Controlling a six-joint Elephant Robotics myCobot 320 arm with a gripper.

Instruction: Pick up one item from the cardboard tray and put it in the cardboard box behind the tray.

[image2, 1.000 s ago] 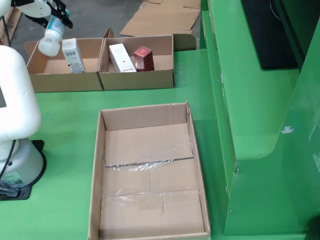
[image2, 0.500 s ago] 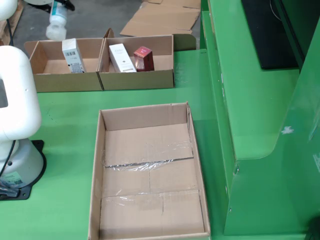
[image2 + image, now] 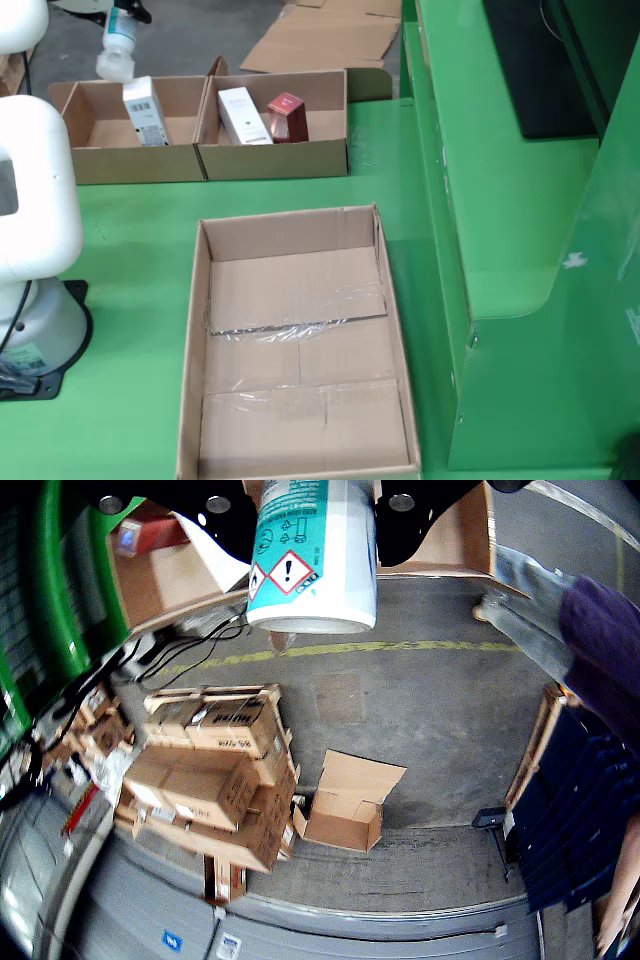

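My gripper (image 3: pixel 127 14) is shut on a white bottle (image 3: pixel 116 52) with a teal label and holds it in the air at the top left of the fixed view, above the back of the left cardboard box (image 3: pixel 90 165). In the wrist view the bottle (image 3: pixel 315 555) fills the top centre, between the black parts of the gripper (image 3: pixel 310 495). It shows hazard diamonds on its label. The large cardboard tray (image 3: pixel 192 330) in the foreground holds nothing but tape strips.
The left box holds a white carton (image 3: pixel 145 110). The right box (image 3: pixel 280 160) holds a white carton (image 3: pixel 240 115) and a red box (image 3: pixel 285 115). The arm's white base (image 3: pixel 35 240) stands left of the tray. A green wall (image 3: pixel 480 200) rises on the right.
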